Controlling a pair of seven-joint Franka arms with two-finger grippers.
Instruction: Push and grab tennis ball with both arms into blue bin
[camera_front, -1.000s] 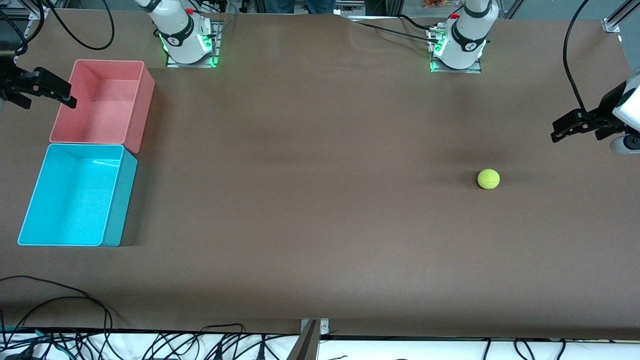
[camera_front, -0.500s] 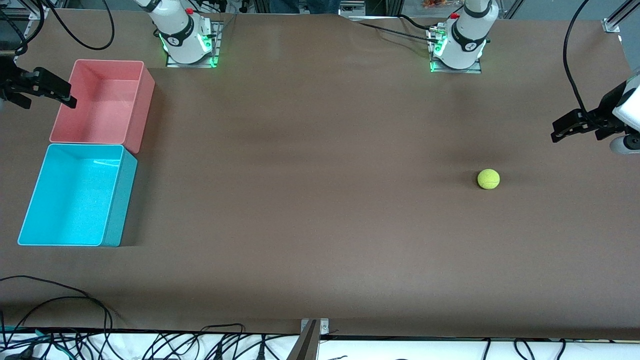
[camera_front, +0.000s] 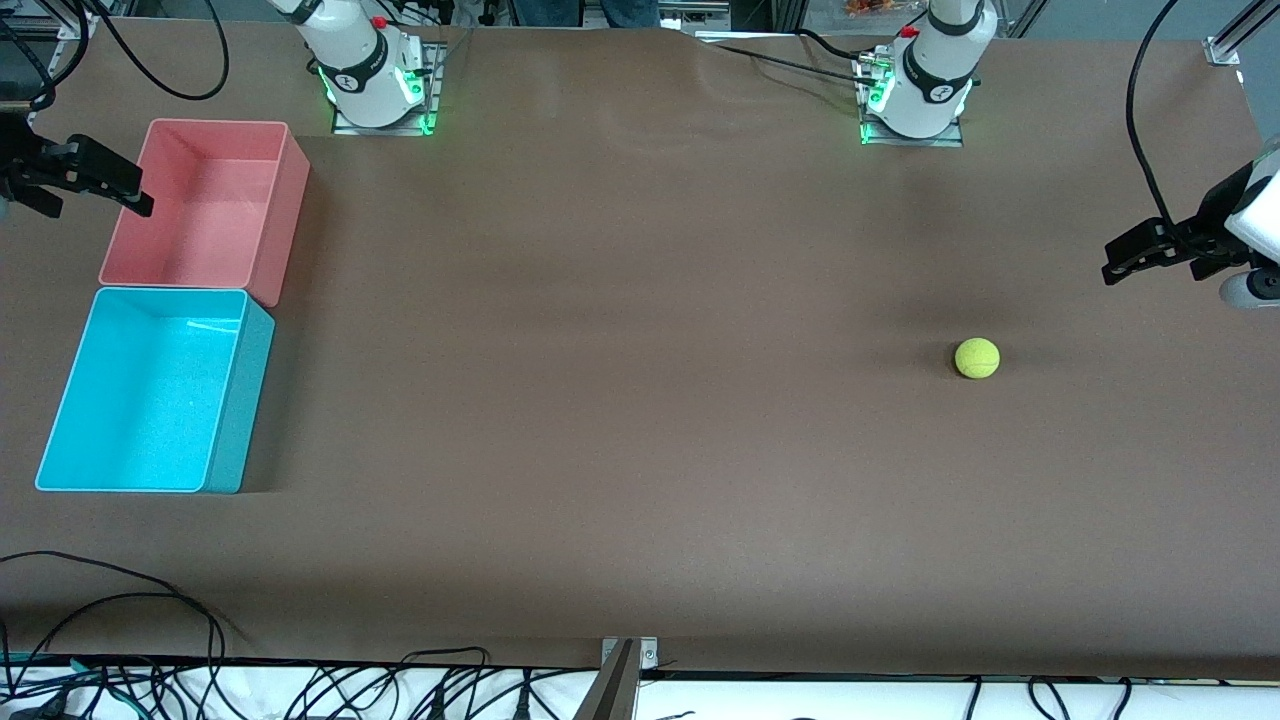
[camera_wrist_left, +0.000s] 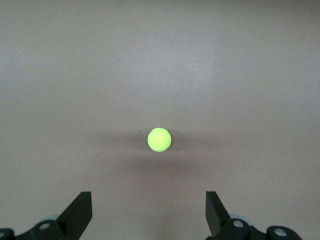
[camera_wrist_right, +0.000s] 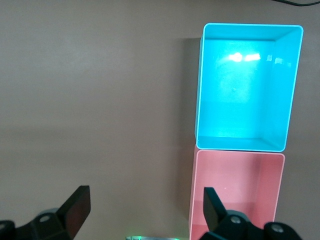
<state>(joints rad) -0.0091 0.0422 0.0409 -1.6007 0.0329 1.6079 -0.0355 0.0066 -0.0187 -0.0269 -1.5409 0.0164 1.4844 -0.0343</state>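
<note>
left end effector (camera_front: 1120, 258) wide, counter's left-arm edge | right end effector (camera_front: 90, 185) wide, waiting over the pink bin's (camera_front: 205, 205) edge | sweep tennis ball (camera_front: 977, 358) low, straight toward blue bin (camera_front: 150, 390)

Pink bin (camera_front: 205, 205) on brown table (camera_front: 640, 450); black cables (camera_front: 300, 690) along near edge.
</note>
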